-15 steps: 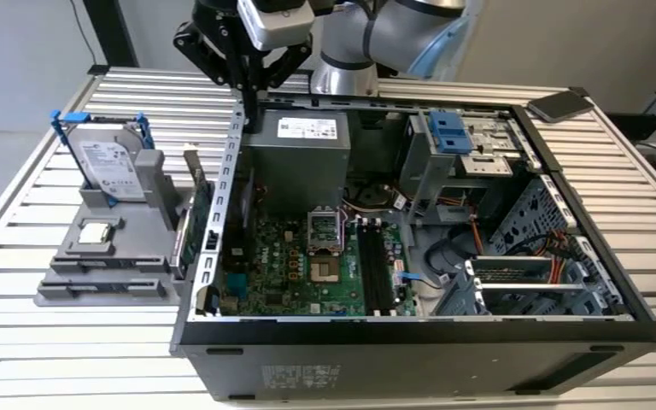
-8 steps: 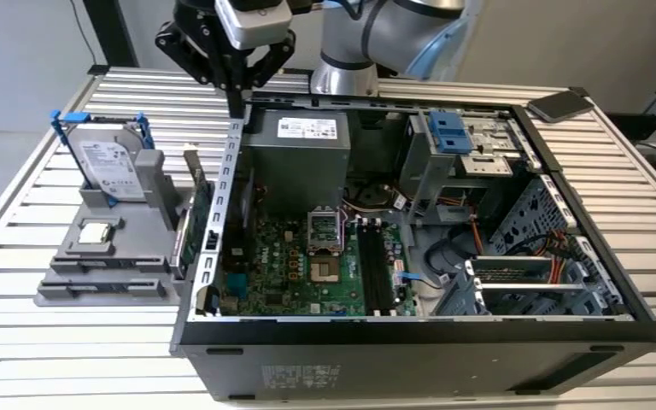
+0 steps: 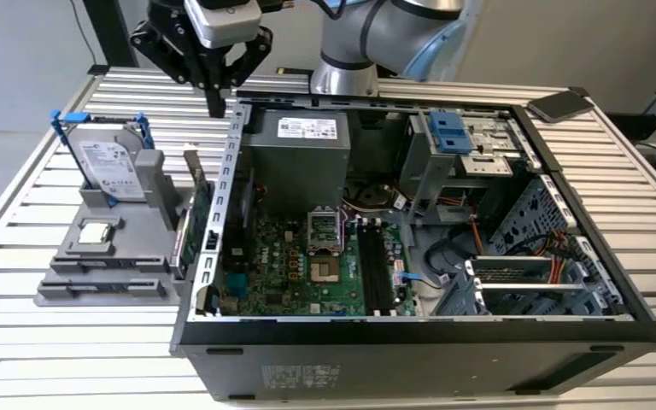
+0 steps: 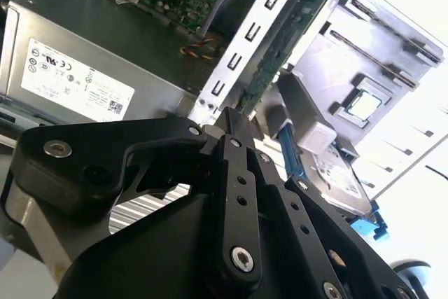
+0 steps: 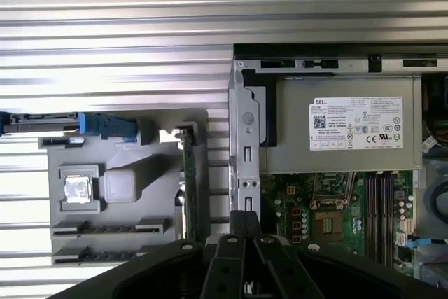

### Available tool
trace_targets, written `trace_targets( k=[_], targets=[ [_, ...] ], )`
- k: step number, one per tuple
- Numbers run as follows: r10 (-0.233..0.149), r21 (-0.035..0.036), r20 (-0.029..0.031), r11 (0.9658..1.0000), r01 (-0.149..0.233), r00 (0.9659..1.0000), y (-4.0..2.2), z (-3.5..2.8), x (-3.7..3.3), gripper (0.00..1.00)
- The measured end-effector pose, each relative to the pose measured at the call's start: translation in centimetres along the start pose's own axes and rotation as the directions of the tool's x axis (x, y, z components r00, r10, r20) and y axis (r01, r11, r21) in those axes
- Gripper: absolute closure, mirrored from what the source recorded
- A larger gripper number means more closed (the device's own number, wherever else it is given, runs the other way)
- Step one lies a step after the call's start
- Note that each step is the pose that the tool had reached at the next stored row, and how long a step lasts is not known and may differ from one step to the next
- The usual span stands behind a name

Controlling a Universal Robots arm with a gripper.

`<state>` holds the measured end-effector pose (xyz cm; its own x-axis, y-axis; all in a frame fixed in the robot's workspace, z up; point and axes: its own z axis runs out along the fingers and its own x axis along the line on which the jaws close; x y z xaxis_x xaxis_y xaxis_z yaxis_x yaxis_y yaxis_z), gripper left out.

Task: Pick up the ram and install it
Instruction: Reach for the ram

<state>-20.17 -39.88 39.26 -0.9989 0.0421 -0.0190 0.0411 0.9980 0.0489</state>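
Item 1, gripper (image 3: 216,101): black, on a grey arm (image 3: 374,38); fingers drawn together, pad against pad, closed on themselves alone; pointing down; hanging above the rear corner of the computer case (image 3: 419,337) on the exterior view's left, just over the case wall beside the power supply (image 3: 297,145); touching nothing.

Item 2, ram: place cannot be told for certain; in the first wrist view two long dark strips (image 5: 105,227) lie in the end slots of the holder (image 3: 66,295), and whether either is the ram cannot be told; both well apart from the gripper.

Item 3, computer case: black, lying on its side, open upward; motherboard (image 3: 294,265) green, flat on the bottom; black memory slots (image 3: 371,269) running lengthwise beside the processor socket (image 3: 325,235); what the slots carry cannot be told; power supply grey, with a white label, at the rear.

Item 4, holder: grey, on the worktop (image 3: 78,350), just beside the case on the exterior view's left; hard drive (image 3: 112,166) standing upright in a blue frame at its rear end; processor chip (image 3: 98,231) small, square, silver, lying flat in the middle; expansion card (image 3: 199,226) green, standing on edge along the side nearest the case wall.

Item 5, worktop: slatted, silver-grey metal; carries case and holder.
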Motion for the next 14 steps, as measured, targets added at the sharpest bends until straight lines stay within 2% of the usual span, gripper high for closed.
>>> trace_targets(
  k=[10,14],
  targets=[
    [-0.005,-0.0001,-0.0003,1.0,0.005,1.0,-0.08,-0.04,1.94,1.0],
    [-0.007,-0.0001,-0.0004,1.0,0.007,1.0,-0.1,-0.06,2.51,1.0]
  ],
)
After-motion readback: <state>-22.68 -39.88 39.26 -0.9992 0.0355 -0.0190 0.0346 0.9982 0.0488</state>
